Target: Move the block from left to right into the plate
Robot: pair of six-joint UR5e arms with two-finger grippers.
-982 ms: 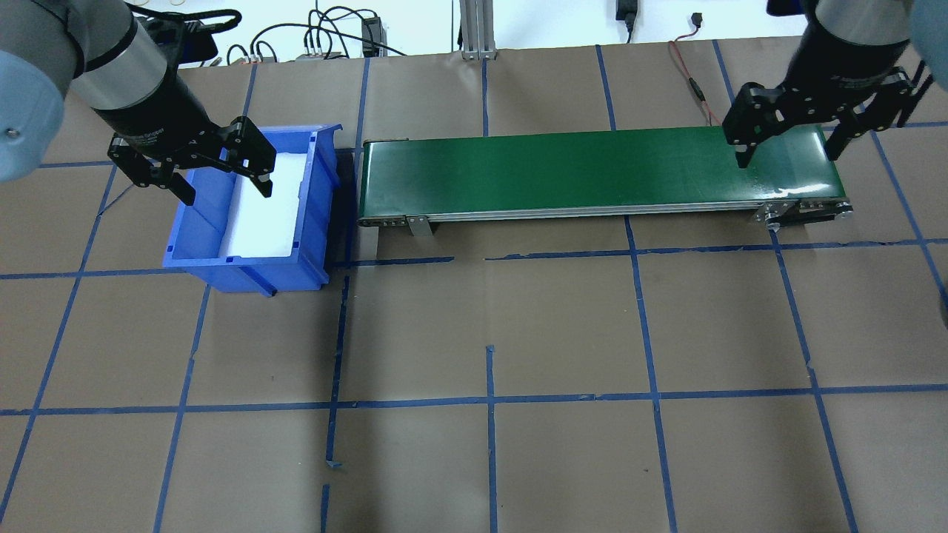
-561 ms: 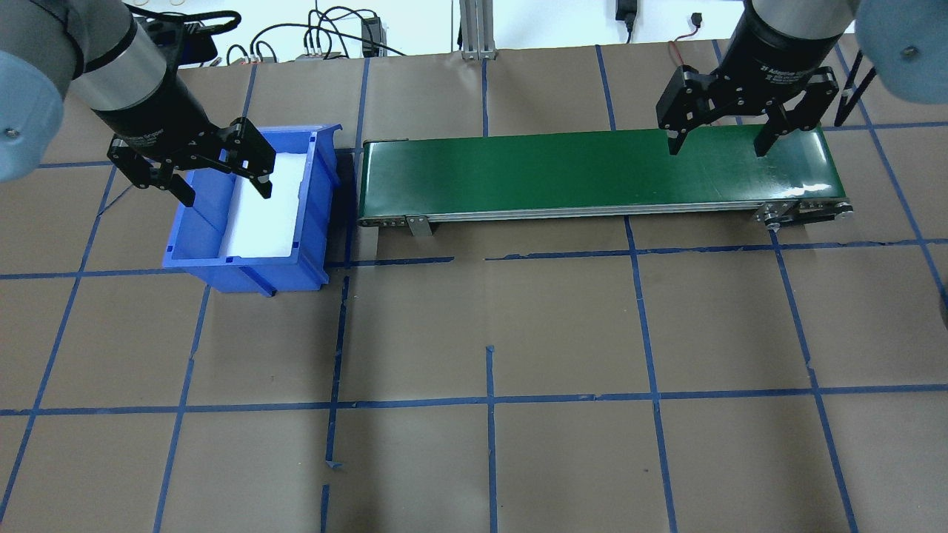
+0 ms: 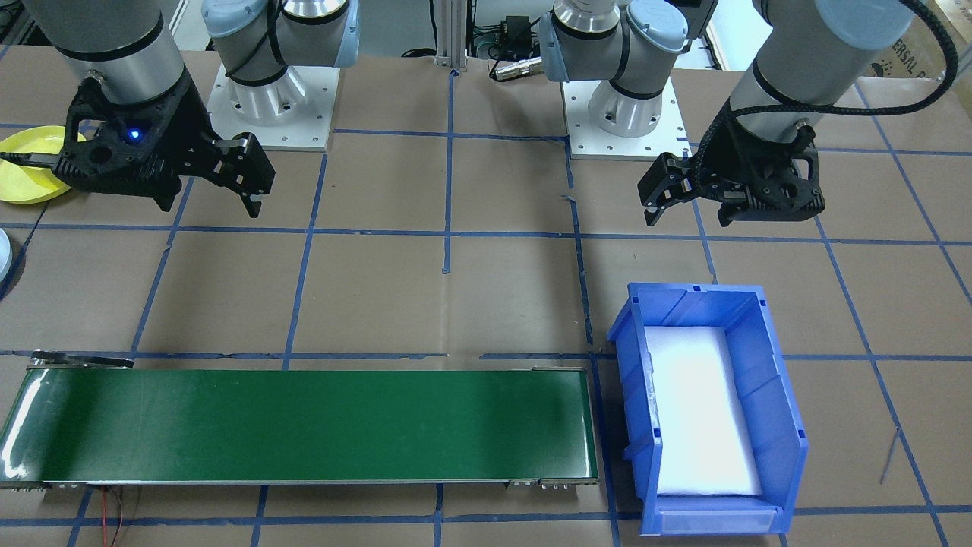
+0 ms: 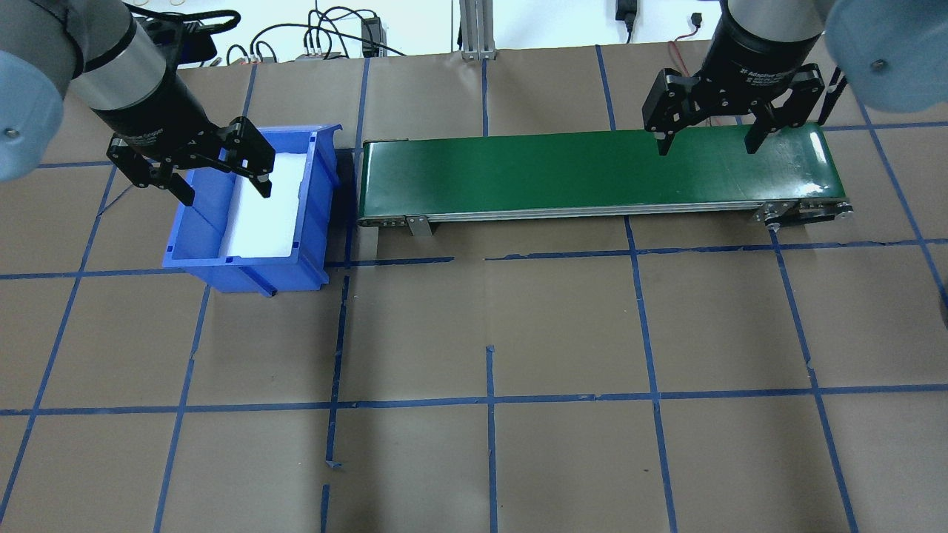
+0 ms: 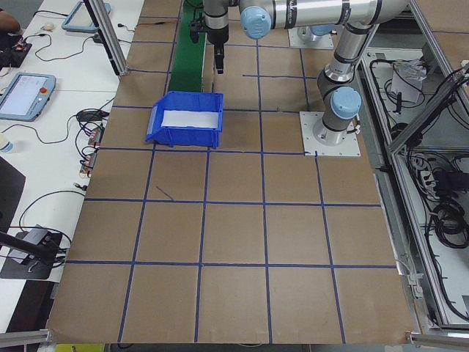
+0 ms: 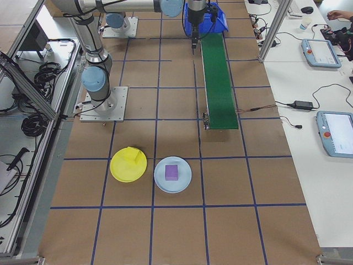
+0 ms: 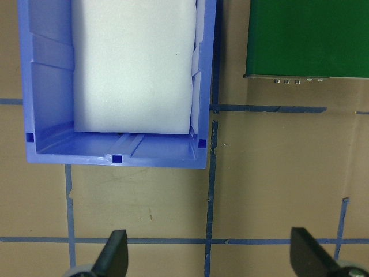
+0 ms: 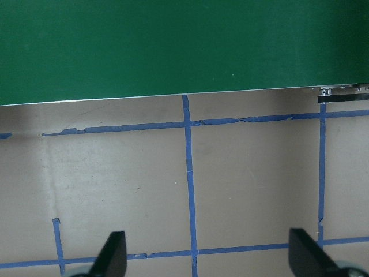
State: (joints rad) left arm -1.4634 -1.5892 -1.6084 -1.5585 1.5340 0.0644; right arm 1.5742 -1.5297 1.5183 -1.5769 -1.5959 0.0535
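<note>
While both arms hang above the brown bench point(image 3: 486, 304) in the front-facing view, the right gripper point(image 3: 209, 199) sits at the picture's left with its fingers spread and nothing between them. Just beside it, at the bench's left edge, part of a yellow plate point(image 3: 26, 163) shows. The left gripper point(image 3: 687, 209) is at the picture's right, also spread and empty, above the bench near a blue bin point(image 3: 710, 410) lined with white foam. A long green conveyor point(image 3: 304, 425) lies along the near edge, one end just beside the bin.

From the overhead view, the left gripper point(image 4: 226, 191) hovers over the bin's point(image 4: 248, 263) left part, fingers apart. The right gripper point(image 4: 706, 146) hangs over the far edge of the conveyor point(image 4: 592, 170) toward its right end, fingers apart, gripping nothing.

Along the left side view, the bin point(image 5: 185, 132) lies near the bench's far end, with the conveyor point(image 5: 189, 62) beyond it.

Along the right side view, a purple block point(image 6: 171, 172) rests on a pale blue plate point(image 6: 172, 182), near the conveyor's point(image 6: 219, 83) close end. The yellow plate point(image 6: 128, 164) lies just beside it, bearing a yellow block point(image 6: 131, 157).

Looking down from the left wrist, two spread fingertips point(image 7: 115, 254) frame bare bench below the bin point(image 7: 115, 156).

Looking down from the right wrist, spread fingertips point(image 8: 112, 254) frame bare bench below the conveyor point(image 8: 184, 46).
</note>
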